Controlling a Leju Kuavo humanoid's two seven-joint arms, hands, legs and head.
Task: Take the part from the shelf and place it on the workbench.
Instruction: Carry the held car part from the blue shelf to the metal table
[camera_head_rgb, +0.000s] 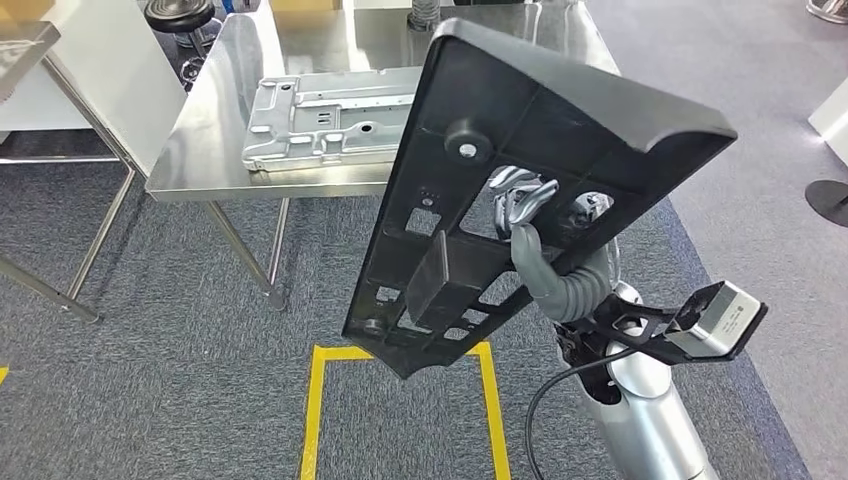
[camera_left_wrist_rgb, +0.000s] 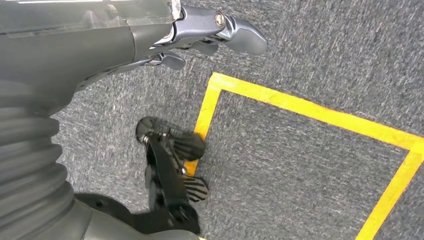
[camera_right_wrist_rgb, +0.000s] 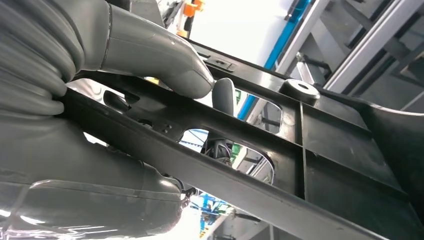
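A large black plastic part (camera_head_rgb: 520, 160), a ribbed panel with cut-outs, is held up tilted in front of me by my right hand (camera_head_rgb: 530, 235). Its fingers reach through the panel's openings and the thumb lies against its ribbed face. In the right wrist view the thumb (camera_right_wrist_rgb: 160, 55) presses on a rib of the black part (camera_right_wrist_rgb: 340, 165). The steel workbench (camera_head_rgb: 215, 120) stands ahead to the left, with a grey metal plate (camera_head_rgb: 320, 125) lying on it. My left hand (camera_left_wrist_rgb: 200, 35) hangs over the carpet, fingers loosely apart, holding nothing.
Yellow tape (camera_head_rgb: 315, 410) marks a square on the grey carpet below me. A second table's legs (camera_head_rgb: 60, 290) stand at the far left. A black stool (camera_head_rgb: 180, 15) sits behind the workbench. Ceiling framing (camera_right_wrist_rgb: 360, 45) lies behind the part in the right wrist view.
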